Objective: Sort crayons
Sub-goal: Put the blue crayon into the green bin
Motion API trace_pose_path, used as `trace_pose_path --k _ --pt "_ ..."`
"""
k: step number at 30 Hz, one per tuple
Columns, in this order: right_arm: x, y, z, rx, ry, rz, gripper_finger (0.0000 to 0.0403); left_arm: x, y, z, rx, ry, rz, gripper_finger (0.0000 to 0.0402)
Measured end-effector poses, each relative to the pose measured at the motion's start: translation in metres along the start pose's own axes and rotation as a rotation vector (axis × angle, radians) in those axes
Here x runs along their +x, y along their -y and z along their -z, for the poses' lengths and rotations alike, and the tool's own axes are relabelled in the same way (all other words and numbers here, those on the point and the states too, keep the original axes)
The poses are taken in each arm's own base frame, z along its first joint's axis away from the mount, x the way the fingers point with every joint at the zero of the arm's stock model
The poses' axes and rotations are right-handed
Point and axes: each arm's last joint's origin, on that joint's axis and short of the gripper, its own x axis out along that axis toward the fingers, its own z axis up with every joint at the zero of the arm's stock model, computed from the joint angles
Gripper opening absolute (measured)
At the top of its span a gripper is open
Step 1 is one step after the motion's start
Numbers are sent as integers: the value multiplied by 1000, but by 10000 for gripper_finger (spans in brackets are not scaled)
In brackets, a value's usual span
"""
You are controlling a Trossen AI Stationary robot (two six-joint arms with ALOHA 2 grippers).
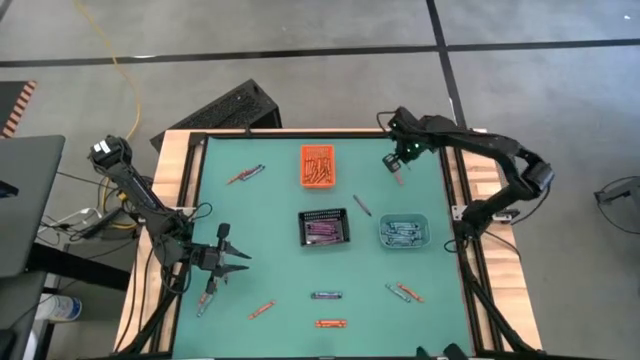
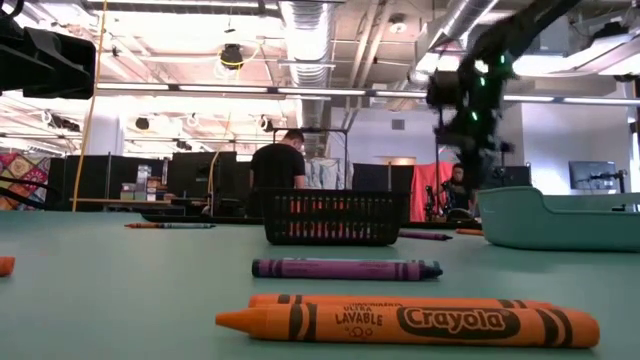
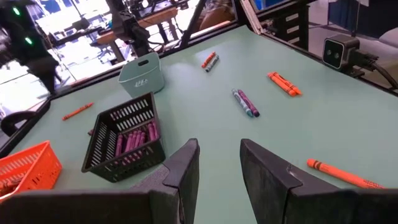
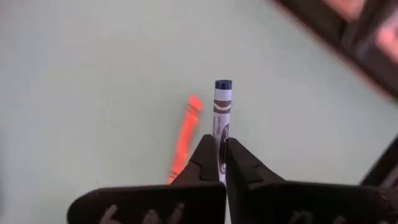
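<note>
A: What is held at the far right of the table?

B: A blue crayon (image 4: 222,115) is pinched between the closed fingers of the right gripper (image 4: 217,163). It is gripped near one end, so most of its length sticks out past the fingertips. It is lifted off the table (image 1: 270,205); an orange crayon (image 4: 185,138) is left lying below it.

A: Where should it be carried?

B: Blue sticks are gathered in the teal bin (image 1: 404,232), on the right, nearer than the gripper. Purple ones are seen in the black mesh bin (image 1: 324,228) at the centre, orange ones in the orange bin (image 1: 318,166) at the far side. The teal bin is judged the right target.

A: How is that best done?

B: The grip should be kept firm, since so little of the stick is clamped and it could swing or slip. The crayon should be carried above the bin's rim, brought over the middle, lowered, and only then released, so it is not bounced out.

A: And the other arm?

B: The left gripper (image 1: 222,259) is parked at the near left, its fingers set partly apart and holding nothing. Loose crayons (image 1: 330,296) are scattered along the near side.
</note>
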Motion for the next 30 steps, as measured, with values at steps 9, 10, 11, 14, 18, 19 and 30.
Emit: trace_pose_path --k 9,10,11,14,18,19,30 --pt "-65 -78 22 -255 92 -168 5 0 0 0 0 0 0 106" --pt "-68 -88 29 -281 79 -180 5 0 0 0 -1 0 0 106" --pt "-71 -98 36 -310 60 -189 5 0 0 0 -3 0 0 106" --pt "-77 -120 61 -399 -12 -186 5 0 0 0 -11 0 0 106" --pt "-76 -141 92 -543 -115 -101 5 0 0 0 -28 0 0 106" --pt "-76 -146 98 -576 -132 -83 5 0 0 0 -39 1 0 106" --pt "-54 -179 133 -826 -277 36 6 0 0 -2 -140 19 1 106"
